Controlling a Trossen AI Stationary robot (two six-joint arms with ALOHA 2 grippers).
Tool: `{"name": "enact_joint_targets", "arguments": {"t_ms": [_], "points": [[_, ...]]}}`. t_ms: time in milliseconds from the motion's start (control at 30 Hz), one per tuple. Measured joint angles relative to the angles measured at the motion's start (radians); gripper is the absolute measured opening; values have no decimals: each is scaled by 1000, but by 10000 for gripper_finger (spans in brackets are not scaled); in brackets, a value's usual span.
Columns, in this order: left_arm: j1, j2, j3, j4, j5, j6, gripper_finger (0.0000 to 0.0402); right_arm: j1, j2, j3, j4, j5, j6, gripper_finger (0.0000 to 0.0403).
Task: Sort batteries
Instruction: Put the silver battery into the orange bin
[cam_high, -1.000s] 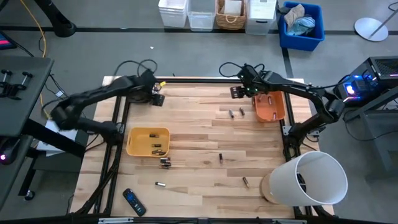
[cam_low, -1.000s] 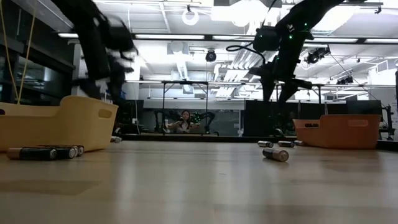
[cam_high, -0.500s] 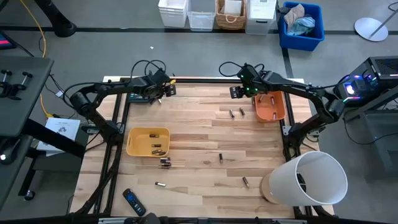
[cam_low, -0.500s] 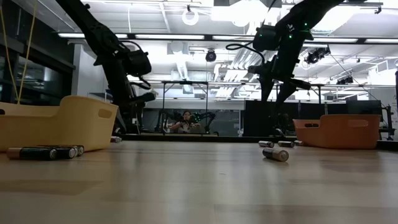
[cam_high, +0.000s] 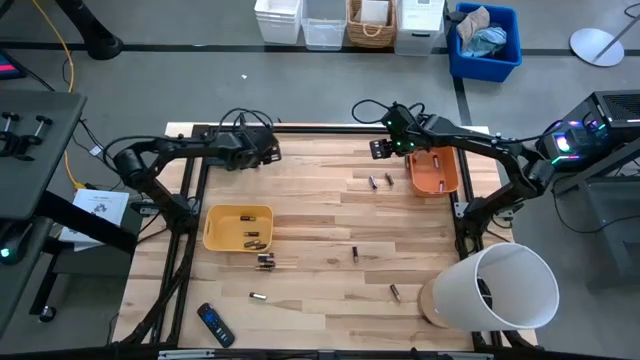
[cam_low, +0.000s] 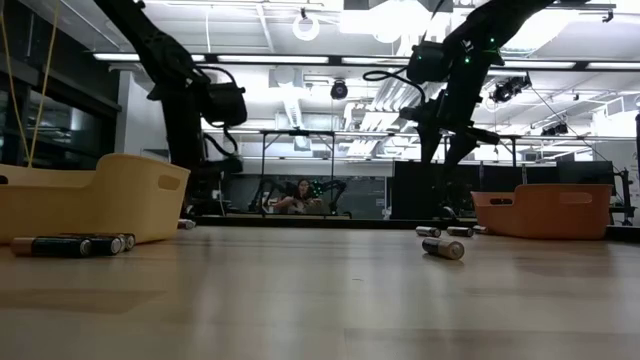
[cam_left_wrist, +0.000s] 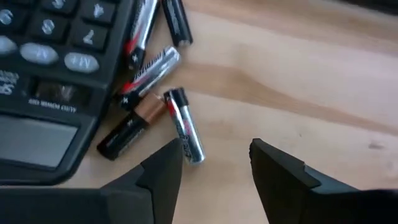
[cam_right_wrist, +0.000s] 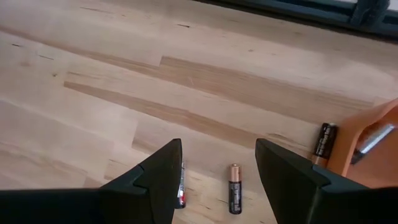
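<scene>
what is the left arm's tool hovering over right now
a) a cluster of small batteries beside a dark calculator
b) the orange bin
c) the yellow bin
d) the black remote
a, since the left wrist view shows the left tool, open and empty, above a cluster of small cylindrical batteries lying against the dark calculator with keys on the wooden table.

Several small cylindrical batteries (cam_left_wrist: 186, 124), black and silver with red marks, one with a coppery band (cam_left_wrist: 127, 127), lay flat just ahead of the open left gripper (cam_left_wrist: 214, 165), clustered against a dark keyed calculator (cam_left_wrist: 50, 74). Below the open right gripper (cam_right_wrist: 217, 171) lay two more cells, one copper-topped (cam_right_wrist: 234, 188), and a third (cam_right_wrist: 323, 140) beside an orange tray (cam_right_wrist: 373, 149).
</scene>
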Motion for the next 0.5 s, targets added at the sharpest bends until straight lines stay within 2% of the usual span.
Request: {"name": "enact_joint_targets", "arguments": {"t_ms": [167,500], "points": [[-29,10,-1,10,-78,-46,175,0,0,0,0,12,-18,200],[-47,102,-2,8,-113,-212,174,0,0,0,-2,12,-43,200]]}}
